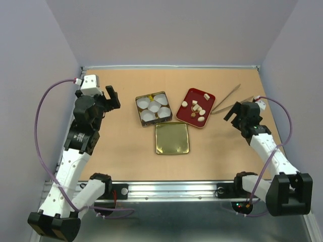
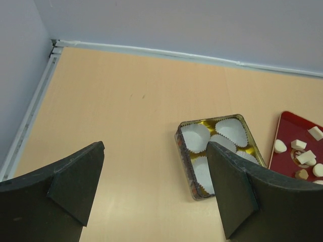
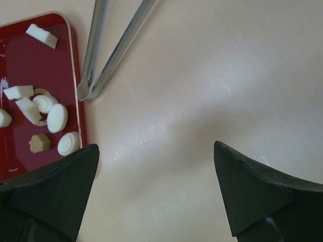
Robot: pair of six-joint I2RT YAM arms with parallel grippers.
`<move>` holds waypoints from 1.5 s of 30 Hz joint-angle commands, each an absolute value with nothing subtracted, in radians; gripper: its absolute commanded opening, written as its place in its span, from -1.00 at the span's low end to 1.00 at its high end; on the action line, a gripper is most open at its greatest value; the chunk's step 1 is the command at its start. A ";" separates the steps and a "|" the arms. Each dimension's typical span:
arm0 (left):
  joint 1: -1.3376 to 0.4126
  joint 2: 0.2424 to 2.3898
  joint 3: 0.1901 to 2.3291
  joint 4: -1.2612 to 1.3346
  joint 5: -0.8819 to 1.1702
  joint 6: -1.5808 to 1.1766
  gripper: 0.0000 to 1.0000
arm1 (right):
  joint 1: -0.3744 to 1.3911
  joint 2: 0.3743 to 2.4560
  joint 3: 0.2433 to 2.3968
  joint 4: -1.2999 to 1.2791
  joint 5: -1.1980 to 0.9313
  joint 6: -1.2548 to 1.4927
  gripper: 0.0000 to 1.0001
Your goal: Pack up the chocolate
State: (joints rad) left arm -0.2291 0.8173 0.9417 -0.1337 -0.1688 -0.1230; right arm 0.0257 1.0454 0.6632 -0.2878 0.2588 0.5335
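While I hold nothing, claws: my left claw (image 1: 113, 97) and right claw (image 1: 232, 112) both stand apart, empty.
Chocolate: the chocolate (image 1: 201, 119) lies on the red tray (image 1: 193, 95), right of the box (image 1: 138, 107).
Tongs: the tongs (image 1: 227, 98) lie just beside the tray's right rim; my right reach may knock them.
Grip: the pieces are small, some rounded and some blocky, so they may slip or roll when pinched.
Paper cups: the paper cups (image 1: 154, 108) look light, so a dropped piece may tip one.

Tan table (image 1: 116, 156), matte. Pale lavender walls (image 1: 171, 30) on three sides. Metal rail (image 1: 171, 190) along near edge. Even, soft light.
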 commanded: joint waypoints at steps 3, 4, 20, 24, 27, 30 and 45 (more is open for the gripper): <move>-0.230 0.825 0.937 -0.121 -0.199 -0.115 0.87 | 0.018 1.176 0.802 -0.268 0.316 0.643 1.00; -0.230 0.824 0.936 -0.120 -0.199 -0.110 0.87 | 0.018 1.198 0.816 -0.267 0.318 0.652 1.00; -0.230 0.810 0.907 -0.147 -0.242 -0.077 0.87 | 0.020 1.541 1.051 -0.259 0.321 0.782 1.00; -0.230 0.802 0.907 -0.155 -0.252 -0.061 0.87 | 0.021 1.607 1.098 -0.264 0.336 0.814 0.97; -0.230 0.801 0.907 -0.161 -0.256 -0.057 0.87 | 0.025 1.663 1.129 -0.270 0.344 0.822 0.97; -0.230 0.799 0.907 -0.163 -0.261 -0.054 0.87 | 0.032 1.707 1.158 -0.276 0.347 0.819 0.97; -0.230 0.813 0.907 -0.163 -0.273 -0.043 0.87 | 0.055 1.888 1.322 -0.357 0.383 0.814 0.97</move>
State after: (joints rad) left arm -0.2291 0.8204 0.9092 -0.1852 -0.2565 -0.0593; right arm 0.0433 1.8599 1.2613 -0.3012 0.3344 0.8047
